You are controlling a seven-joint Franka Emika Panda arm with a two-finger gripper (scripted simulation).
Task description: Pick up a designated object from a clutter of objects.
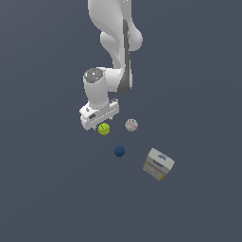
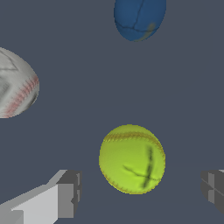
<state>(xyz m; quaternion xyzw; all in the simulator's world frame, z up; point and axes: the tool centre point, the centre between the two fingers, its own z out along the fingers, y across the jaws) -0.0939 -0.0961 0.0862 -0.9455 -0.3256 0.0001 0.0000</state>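
Note:
The yellow-green ball (image 1: 104,128) lies on the dark floor, just under my gripper (image 1: 98,124). In the wrist view the yellow-green ball (image 2: 131,159) sits between my two grey fingertips (image 2: 68,194), a gap on each side. The gripper (image 2: 141,192) is open and holds nothing. The white baseball with red stitching (image 1: 131,125) lies to the exterior view's right of the yellow-green ball; it also shows in the wrist view (image 2: 15,83). The dark blue ball (image 1: 119,151) lies nearer the camera and shows in the wrist view (image 2: 139,18) too.
A grey-white box with yellow and blue markings (image 1: 158,164) lies tilted on the floor at the exterior view's right of the blue ball. The white arm (image 1: 116,42) comes down from the top of the exterior view.

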